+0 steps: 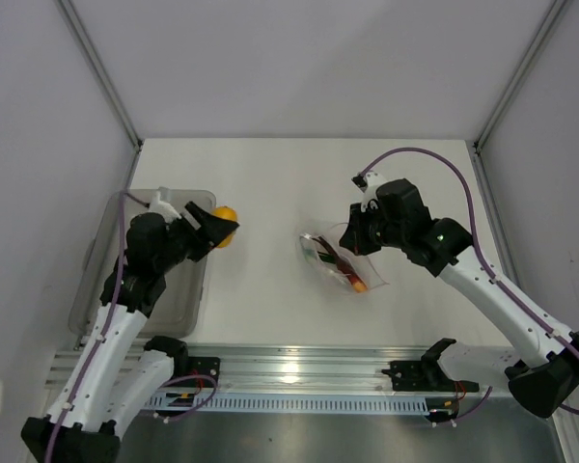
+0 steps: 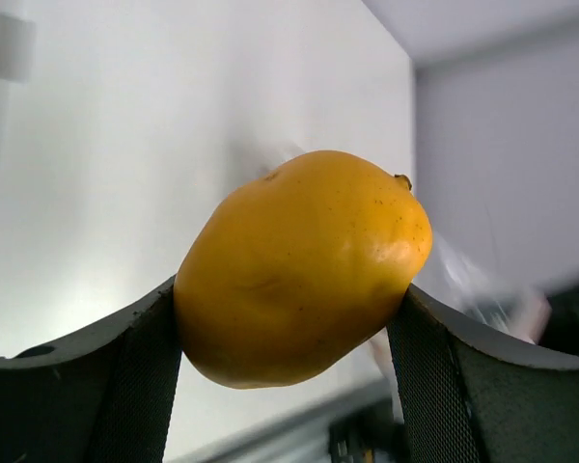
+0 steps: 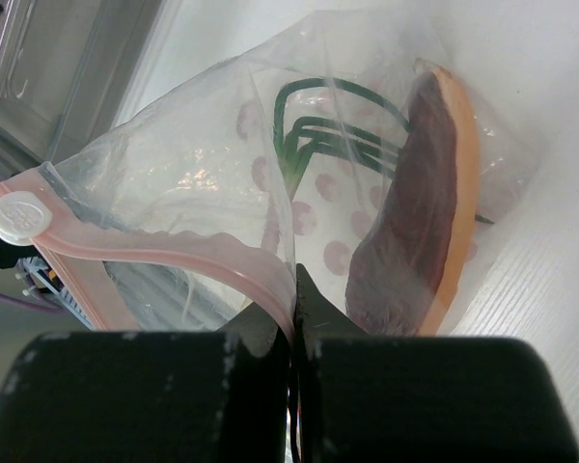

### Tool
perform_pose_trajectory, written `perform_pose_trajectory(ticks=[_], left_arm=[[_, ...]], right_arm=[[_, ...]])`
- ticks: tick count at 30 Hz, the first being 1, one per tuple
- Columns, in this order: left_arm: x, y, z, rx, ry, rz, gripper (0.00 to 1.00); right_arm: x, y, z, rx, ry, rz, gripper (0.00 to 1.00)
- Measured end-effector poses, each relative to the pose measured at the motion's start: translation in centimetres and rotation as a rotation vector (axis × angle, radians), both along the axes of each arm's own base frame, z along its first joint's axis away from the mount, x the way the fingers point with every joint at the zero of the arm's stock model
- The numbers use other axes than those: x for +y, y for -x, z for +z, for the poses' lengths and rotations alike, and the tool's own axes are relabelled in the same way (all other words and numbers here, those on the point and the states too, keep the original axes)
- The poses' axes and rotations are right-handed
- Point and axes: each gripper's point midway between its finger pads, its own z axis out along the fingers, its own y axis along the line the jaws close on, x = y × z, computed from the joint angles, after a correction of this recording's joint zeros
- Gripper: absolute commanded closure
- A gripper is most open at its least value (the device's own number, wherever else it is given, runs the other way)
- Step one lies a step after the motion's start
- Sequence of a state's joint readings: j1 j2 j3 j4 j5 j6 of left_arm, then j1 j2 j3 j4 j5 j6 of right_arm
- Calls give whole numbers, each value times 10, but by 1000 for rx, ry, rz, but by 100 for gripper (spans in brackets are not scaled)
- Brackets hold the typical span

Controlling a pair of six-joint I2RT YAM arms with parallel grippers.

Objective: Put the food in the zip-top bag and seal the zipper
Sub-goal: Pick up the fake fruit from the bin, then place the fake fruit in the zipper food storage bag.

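Holding the yellow fruit point(image 2: 304, 265) across its middle, the left gripper point(image 1: 219, 230) has its fingers spread wide and clamped on it, above the table point(image 1: 270, 174) near the left edge, just beside the grey bin point(image 1: 101, 280). The fruit looks light, hard and smooth, so it could slip from a weak squeeze. The right gripper point(image 3: 294, 304), fingers pressed together, pinches the zipper point(image 3: 145, 246) of the zip-top bag point(image 3: 203, 174), right of the table's centre, with a dark red piece point(image 3: 420, 212) and green stems point(image 3: 318, 125) inside. Its film looks thin, limp and slippery; the stiffer strip seems the best hold.
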State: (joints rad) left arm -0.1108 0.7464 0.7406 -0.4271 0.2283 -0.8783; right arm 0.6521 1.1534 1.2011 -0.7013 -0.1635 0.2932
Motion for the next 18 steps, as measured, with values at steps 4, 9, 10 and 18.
perform_pose_trajectory(ticks=[4,9,10,18], left_arm=[[-76,36,36,-88,44,-319,99],[-147,82,80,-194,77,-620,99],[-157,90,88,-217,81,-657,99],[-212,142,100,-292,67,-869,100]], right_arm=[[0,0,0,0,0,-4,100],[0,-2,0,-3,2,-8,100],[1,-3,0,-2,2,-9,100],[8,-8,3,9,-14,-11,100]])
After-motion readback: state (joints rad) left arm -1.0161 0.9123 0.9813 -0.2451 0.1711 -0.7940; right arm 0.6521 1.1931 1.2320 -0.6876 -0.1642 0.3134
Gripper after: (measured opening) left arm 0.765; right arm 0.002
